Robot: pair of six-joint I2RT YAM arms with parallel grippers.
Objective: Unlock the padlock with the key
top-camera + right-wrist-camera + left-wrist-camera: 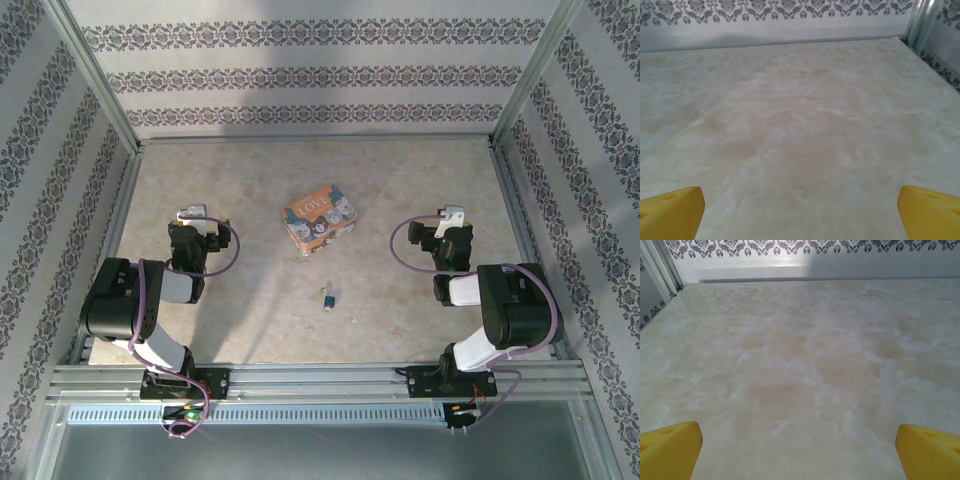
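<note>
Padlock (319, 221) flat on the bench (400, 180) near its middle, between both arms. Key (327, 299) near it on the arms' side, not touching. Left end effector (800, 455) wide open, empty; right end effector (800, 215) likewise spread wide, holding nothing.

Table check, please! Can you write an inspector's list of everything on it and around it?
Surface: marbled beige table, no spills seen.
Job's things: padlock lies mid-table; key lies apart from it, nearer the arm bases.
Clutter: an orange box with cartoon animals, beyond the padlock and key.
Grippers: left gripper and right gripper both open, holding nothing, one on each side of the padlock.
Cables: purple cables loop at each wrist, touching neither padlock nor key.
Surroundings: patterned walls on three sides, metal frame at the near edge.
</note>
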